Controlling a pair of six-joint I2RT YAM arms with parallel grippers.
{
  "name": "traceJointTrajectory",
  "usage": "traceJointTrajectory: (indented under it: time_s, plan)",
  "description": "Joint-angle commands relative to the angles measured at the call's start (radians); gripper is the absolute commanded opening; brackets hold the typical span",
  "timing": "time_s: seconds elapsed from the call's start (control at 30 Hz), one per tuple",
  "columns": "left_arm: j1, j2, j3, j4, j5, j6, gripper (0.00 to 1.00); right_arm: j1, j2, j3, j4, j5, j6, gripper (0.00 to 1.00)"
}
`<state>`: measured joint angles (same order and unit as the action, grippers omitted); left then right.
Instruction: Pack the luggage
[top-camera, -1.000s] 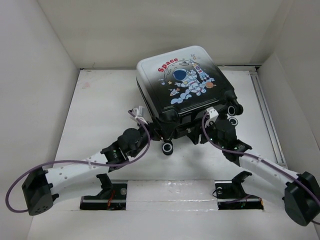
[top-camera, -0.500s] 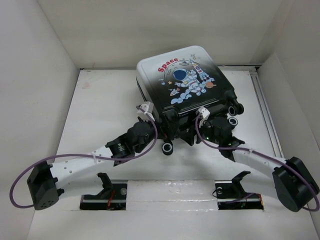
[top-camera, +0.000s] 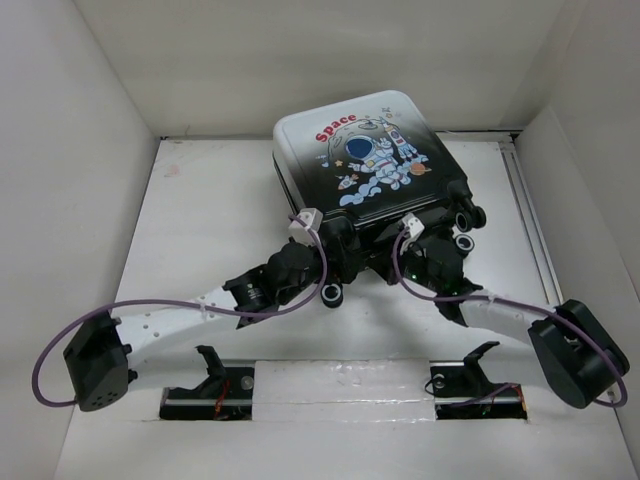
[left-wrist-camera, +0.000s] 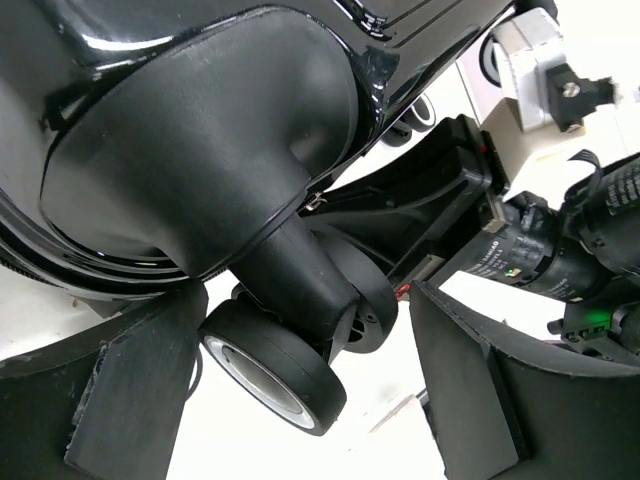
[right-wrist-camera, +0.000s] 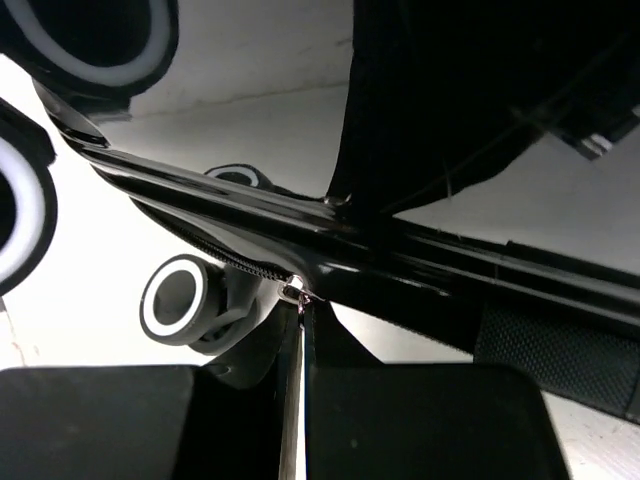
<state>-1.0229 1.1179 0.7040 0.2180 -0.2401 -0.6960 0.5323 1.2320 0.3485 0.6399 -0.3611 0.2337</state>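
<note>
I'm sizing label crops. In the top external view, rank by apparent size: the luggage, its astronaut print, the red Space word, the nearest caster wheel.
1. luggage
2. astronaut print
3. Space word and caster wheel look about alike; I won't rank them.

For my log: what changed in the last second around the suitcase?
Both arms edged closer to the glossy black-and-white hard-shell suitcase. The left fingers, open, are now at its black-and-white caster wheel; the right fingers closed at the metal zipper pull. Suitcase stayed put.
</note>
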Motion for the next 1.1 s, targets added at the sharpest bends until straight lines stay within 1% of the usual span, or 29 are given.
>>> traceJointTrajectory:
  time_s: [0.0, 0.03, 0.07, 0.17, 0.23, 0.3, 0.33, 0.37, 0.43, 0.5, 0.53, 0.6, 0.63, 0.7, 0.77, 0.83, 0.87, 0.9, 0.93, 0.97, 1.0, 1.07]
  plan:
    - [0.003, -0.003, 0.034, 0.027, 0.018, 0.003, 0.77, 0.009, -0.028, -0.016, 0.159, 0.039, 0.041, 0.00]
    - [0.003, 0.008, 0.034, 0.037, 0.018, 0.003, 0.77, 0.009, -0.041, -0.028, 0.159, 0.039, 0.052, 0.00]
    - [0.003, 0.008, 0.034, 0.037, 0.018, -0.006, 0.73, 0.023, -0.042, -0.045, 0.159, 0.039, 0.064, 0.00]
    - [0.003, 0.038, 0.034, 0.090, 0.056, -0.016, 0.55, 0.060, -0.097, -0.075, 0.149, 0.048, 0.087, 0.00]
    - [0.003, 0.062, 0.034, 0.121, 0.074, -0.016, 0.36, 0.080, -0.127, -0.100, 0.126, 0.068, 0.096, 0.00]
    - [0.003, 0.092, 0.043, 0.199, 0.111, -0.040, 0.19, 0.118, -0.169, -0.111, 0.092, 0.079, 0.110, 0.00]
    - [0.003, 0.092, 0.043, 0.234, 0.125, -0.040, 0.04, 0.133, -0.180, -0.111, 0.092, 0.079, 0.110, 0.00]
    - [0.003, 0.117, 0.043, 0.268, 0.140, -0.051, 0.00, 0.152, -0.189, -0.111, 0.092, 0.089, 0.122, 0.00]
    - [0.003, 0.126, 0.067, 0.342, 0.171, -0.074, 0.00, 0.213, -0.201, -0.111, 0.083, 0.123, 0.136, 0.00]
    - [0.003, 0.158, 0.095, 0.426, 0.200, -0.105, 0.00, 0.260, -0.210, -0.111, 0.109, 0.133, 0.168, 0.00]
    - [0.003, 0.167, 0.106, 0.449, 0.231, -0.114, 0.00, 0.312, -0.210, -0.086, 0.130, 0.160, 0.168, 0.00]
    - [0.003, 0.186, 0.149, 0.477, 0.255, -0.148, 0.00, 0.371, -0.198, -0.059, 0.130, 0.189, 0.179, 0.00]
    - [0.003, 0.197, 0.160, 0.504, 0.271, -0.157, 0.00, 0.430, -0.186, -0.046, 0.151, 0.230, 0.179, 0.00]
    - [0.003, 0.197, 0.196, 0.518, 0.283, -0.157, 0.00, 0.472, -0.172, -0.028, 0.178, 0.243, 0.188, 0.00]
    - [0.003, 0.197, 0.218, 0.488, 0.262, -0.145, 0.00, 0.511, -0.186, -0.028, 0.169, 0.276, 0.197, 0.00]
    - [0.003, 0.143, 0.209, 0.459, 0.231, -0.126, 0.00, 0.521, -0.248, -0.028, 0.091, 0.319, 0.197, 0.00]
    - [0.003, 0.122, 0.195, 0.449, 0.193, -0.117, 0.00, 0.531, -0.276, -0.028, 0.020, 0.347, 0.197, 0.00]
    - [0.003, 0.100, 0.183, 0.437, 0.173, -0.106, 0.00, 0.531, -0.308, -0.070, -0.005, 0.391, 0.197, 0.00]
    - [0.003, 0.080, 0.161, 0.428, 0.154, -0.096, 0.00, 0.531, -0.383, -0.089, -0.038, 0.434, 0.197, 0.00]
    - [0.003, 0.042, 0.161, 0.414, 0.139, -0.086, 0.00, 0.531, -0.425, -0.106, -0.072, 0.470, 0.197, 0.00]
    - [0.003, 0.027, 0.146, 0.414, 0.113, -0.073, 0.00, 0.511, -0.468, -0.118, -0.151, 0.523, 0.197, 0.00]
    - [0.003, 0.000, 0.118, 0.405, 0.095, -0.060, 0.00, 0.467, -0.576, -0.129, -0.236, 0.550, 0.175, 0.00]
